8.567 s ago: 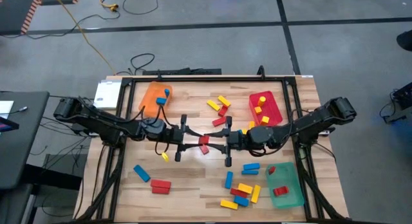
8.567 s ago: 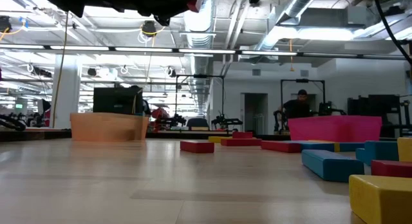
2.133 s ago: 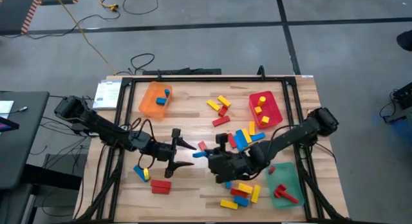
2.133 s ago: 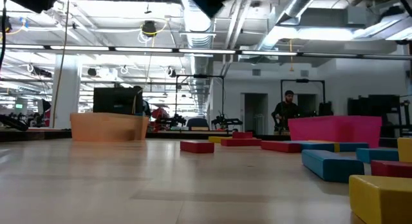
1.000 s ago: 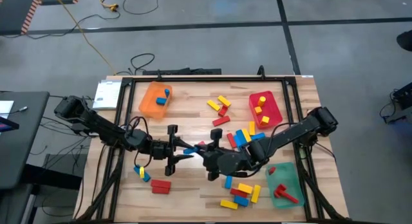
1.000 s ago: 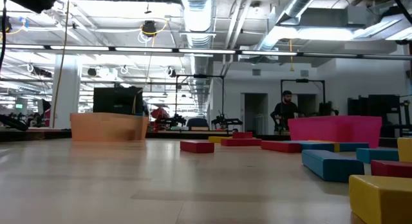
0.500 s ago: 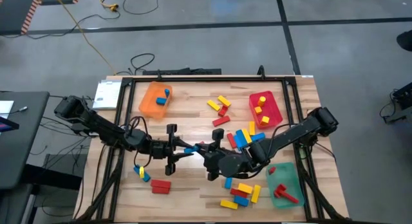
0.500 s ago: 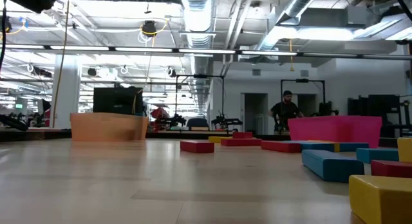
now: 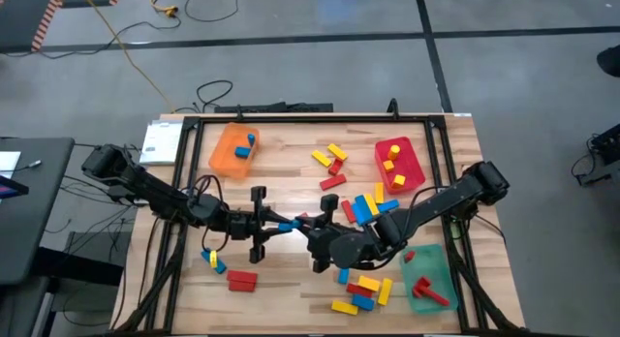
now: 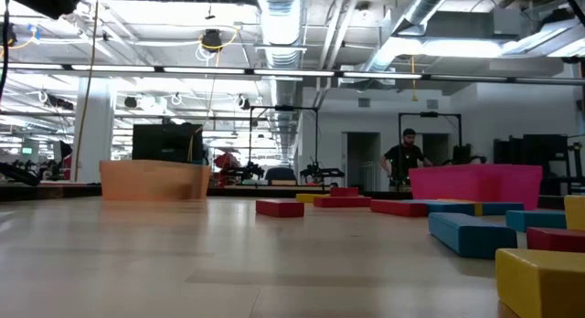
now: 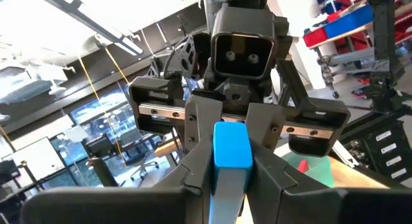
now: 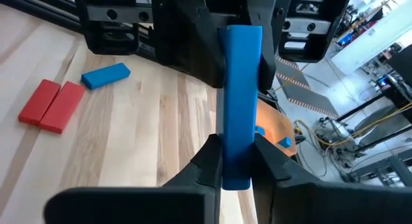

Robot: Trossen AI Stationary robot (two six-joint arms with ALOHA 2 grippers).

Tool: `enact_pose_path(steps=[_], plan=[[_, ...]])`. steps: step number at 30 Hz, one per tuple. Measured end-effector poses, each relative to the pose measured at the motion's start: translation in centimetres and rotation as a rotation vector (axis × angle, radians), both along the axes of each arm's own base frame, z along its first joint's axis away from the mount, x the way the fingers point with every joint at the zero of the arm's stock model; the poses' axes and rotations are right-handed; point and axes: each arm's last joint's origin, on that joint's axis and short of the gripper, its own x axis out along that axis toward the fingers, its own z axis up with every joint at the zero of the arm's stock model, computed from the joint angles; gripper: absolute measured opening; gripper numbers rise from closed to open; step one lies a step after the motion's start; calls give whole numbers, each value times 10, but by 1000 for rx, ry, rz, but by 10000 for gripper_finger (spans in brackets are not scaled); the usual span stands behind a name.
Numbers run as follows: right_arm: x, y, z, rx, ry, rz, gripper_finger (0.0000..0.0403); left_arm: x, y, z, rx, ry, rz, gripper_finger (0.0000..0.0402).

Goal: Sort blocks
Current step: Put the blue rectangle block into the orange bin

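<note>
left gripper (image 9: 271, 227): mid-table, reaching rightward; fingers (image 11: 193, 179) closed against both sides of the blue block (image 9: 288, 226), as the left wrist view shows
blue block: lifted off the table, between the two grippers and held at both ends; long axis running left to right, in line with both arms; left end between the left fingers, right end between the right ones
right gripper (image 9: 304, 229): just right of the block, facing the left gripper nose to nose; fingers (image 12: 209, 159) clamped on the block's near end in its own wrist view, block (image 12: 240, 89) running straight away from them
likely step: a hand-over in mid-air, judged from the double grip; one pair of fingers must let go before either arm can pull away
nearer arm: left arm closer to the orange tray (image 9: 218, 153) at far left, which already holds blue pieces; a fair guess that the block is bound there
risk: a sideways pull with both grips shut could twist or drop the block
surface: pale wooden table (image 9: 291, 187) inside a dark frame; loose blocks near left (image 9: 242, 279), far middle (image 9: 331, 163), near right (image 9: 363, 289); red tray (image 9: 412, 168) far right with yellow pieces; green tray (image 9: 436, 264) near right with red pieces
room: grey floor with a trailing cable (image 9: 174, 8) beyond the table; open workshop in the low view, a person (image 10: 402, 163) standing far back
</note>
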Motion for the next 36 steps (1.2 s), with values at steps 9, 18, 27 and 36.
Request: enact_pose_path(steps=[9, 18, 27, 36], plan=[[-7, -10, -13, 37, 103, -104, 152, -6, 9, 3, -27, 76, 222, 56], [-22, -17, -37, 102, 222, -223, 193, -29, 48, 10, -54, 270, 637, 56], [-37, -7, -65, 126, 261, -243, 181, -50, 120, -9, -242, 479, 967, 59], [-54, 3, -92, 157, 283, -268, 175, -70, 174, -29, -396, 625, 1181, 61]])
